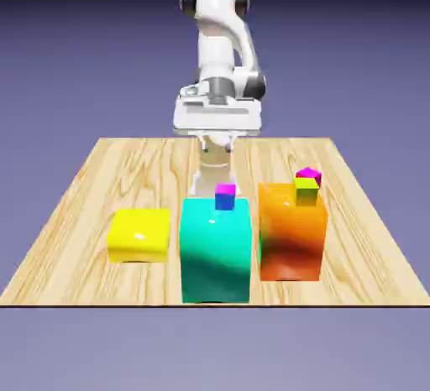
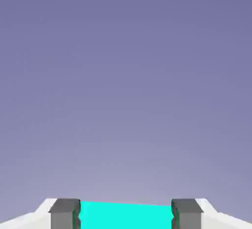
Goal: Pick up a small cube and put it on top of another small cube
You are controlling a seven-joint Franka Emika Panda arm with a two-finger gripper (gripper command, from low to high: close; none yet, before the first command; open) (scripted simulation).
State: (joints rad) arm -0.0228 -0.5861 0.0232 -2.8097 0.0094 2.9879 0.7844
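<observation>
The small blue cube with a magenta top [image 1: 224, 197] sits on the large teal block [image 1: 217, 251]. It appears light, rigid and smooth, so opposite flat sides offer the best hold. The two-finger gripper [image 2: 125, 214] stands wide apart, empty, teal showing between its tips.

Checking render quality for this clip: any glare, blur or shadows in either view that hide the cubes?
Exterior view: sharp throughout; soft glossy highlights on the yellow block, the teal block and the orange block, none hiding the small blue cube; no clear cast shadows on the table. Hand view: sharp, mostly plain backdrop, with only a cyan strip between the fingertips; no cubes identifiable.
</observation>
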